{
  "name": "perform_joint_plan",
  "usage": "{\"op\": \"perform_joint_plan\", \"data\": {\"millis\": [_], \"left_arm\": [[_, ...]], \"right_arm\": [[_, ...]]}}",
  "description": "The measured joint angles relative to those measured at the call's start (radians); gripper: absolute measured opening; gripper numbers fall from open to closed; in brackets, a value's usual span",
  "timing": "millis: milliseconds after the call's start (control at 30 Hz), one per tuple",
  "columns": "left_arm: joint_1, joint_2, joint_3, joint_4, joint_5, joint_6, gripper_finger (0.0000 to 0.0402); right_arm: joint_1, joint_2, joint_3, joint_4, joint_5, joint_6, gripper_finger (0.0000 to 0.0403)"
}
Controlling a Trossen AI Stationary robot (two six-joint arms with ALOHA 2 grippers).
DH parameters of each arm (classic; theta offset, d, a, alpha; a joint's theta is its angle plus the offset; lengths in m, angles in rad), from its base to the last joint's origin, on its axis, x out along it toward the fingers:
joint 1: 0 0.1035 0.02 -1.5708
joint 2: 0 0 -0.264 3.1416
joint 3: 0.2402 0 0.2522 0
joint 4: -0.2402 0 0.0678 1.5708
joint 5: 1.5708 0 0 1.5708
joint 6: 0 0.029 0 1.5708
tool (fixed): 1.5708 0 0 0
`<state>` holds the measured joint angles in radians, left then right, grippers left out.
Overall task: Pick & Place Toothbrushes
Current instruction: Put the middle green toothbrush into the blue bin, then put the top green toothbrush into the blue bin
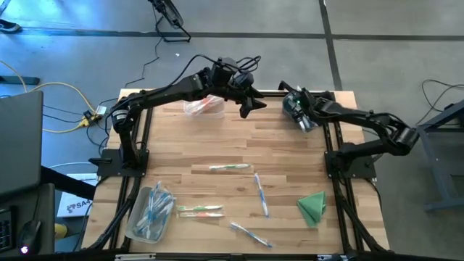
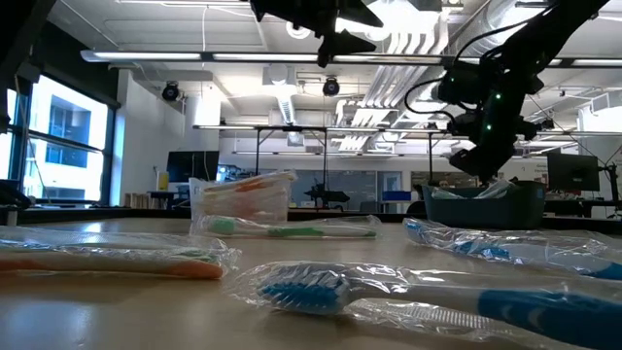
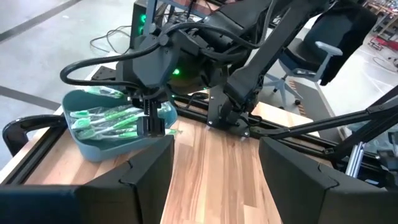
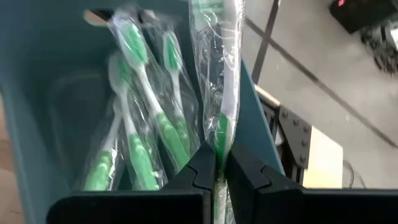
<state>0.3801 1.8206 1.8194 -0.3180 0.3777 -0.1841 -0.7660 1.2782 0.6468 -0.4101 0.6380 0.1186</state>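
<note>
No brand or label can be read anywhere; printing on a white box (image 1: 72,206) beside the table's left edge is too small to make out. From above, a light wooden plank table (image 1: 290,145) is seen on a grey floor, with loose wrapped toothbrushes (image 1: 228,167) scattered across its middle and front, a clear bin (image 1: 150,214) of blue ones at the front left, a clear bin (image 1: 203,106) of orange ones at the back, and a folded green cloth (image 1: 312,206) at the front right. The left gripper (image 1: 250,101) is raised above the back of the table, beside the orange bin, and the right gripper (image 1: 299,112) is placed over a blue-grey bin (image 1: 293,107) at the back right. At table height, a blue wrapped toothbrush (image 2: 389,292) and an orange one (image 2: 117,259) are seen close up, with an office of desks, monitors and ceiling pipes behind. In the left wrist view, the left gripper (image 3: 214,171) is spread wide with nothing between its fingers, and the blue-grey bin (image 3: 93,146) is shown holding green toothbrushes. In the right wrist view, the right gripper (image 4: 216,163) is clamped tight on a wrapped green toothbrush (image 4: 219,74), held over the bin's wall (image 4: 252,106), while more green toothbrushes (image 4: 146,124) lie inside.
</note>
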Motion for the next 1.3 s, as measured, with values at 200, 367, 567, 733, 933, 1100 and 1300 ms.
{"op": "perform_joint_plan", "data": {"millis": [200,367,567,733,933,1100,1300], "left_arm": [[0.0,0.0,0.0,0.0,-0.003,0.0,0.023],[0.0,0.0,0.0,0.0,-0.004,0.0,0.023],[0.0,0.0,0.0,-0.006,-0.006,-0.004,0.023],[0.0,0.0,0.0,-0.012,-0.006,-0.007,0.023],[0.0,0.0,0.001,-0.038,-0.005,-0.007,0.023],[-0.001,0.0,0.001,-0.045,-0.005,-0.007,0.023],[-0.012,0.0,0.001,-0.061,-0.059,-0.001,0.0229]], "right_arm": [[-0.022,0.001,0.0,-0.05,-0.02,0.09,0.0071],[-0.013,0.001,0.0,-0.054,-0.024,0.094,0.0148],[0.024,-0.041,0.037,-0.11,-0.025,0.095,0.0183],[0.075,-0.115,0.119,-0.161,-0.071,0.098,0.0172],[0.13,-0.222,0.16,-0.076,-0.378,0.104,0.0156],[0.158,-0.284,0.16,0.033,-0.579,0.183,0.0149],[0.166,-0.329,0.16,0.058,-0.732,0.169,0.0142]]}}
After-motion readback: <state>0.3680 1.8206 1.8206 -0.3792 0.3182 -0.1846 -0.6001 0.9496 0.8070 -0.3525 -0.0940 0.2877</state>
